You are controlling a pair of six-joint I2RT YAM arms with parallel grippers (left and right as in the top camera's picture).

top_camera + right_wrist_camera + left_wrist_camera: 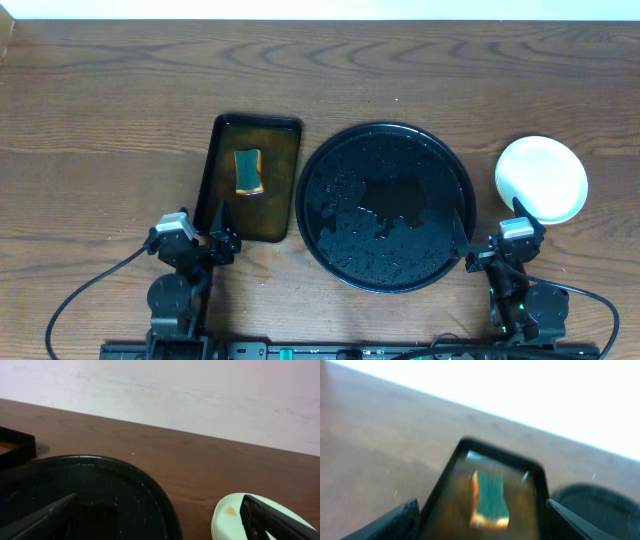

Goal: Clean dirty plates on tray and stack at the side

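Observation:
The round glossy black tray (388, 205) sits at the centre with water drops on it and no plates; its rim shows in the right wrist view (155, 495). The plates (541, 178) are stacked on the wood to its right; the top one is pale mint-white with a small brown smear (235, 515). My left gripper (218, 236) is open and empty at the near edge of the rectangular brown tray (280, 185). My right gripper (490, 240) is open and empty, between the black tray and the plate stack.
A yellow-and-green sponge (249, 171) lies in the rectangular brown tray, also in the left wrist view (490, 500). Bare wood tabletop (100, 130) stretches left and to the back.

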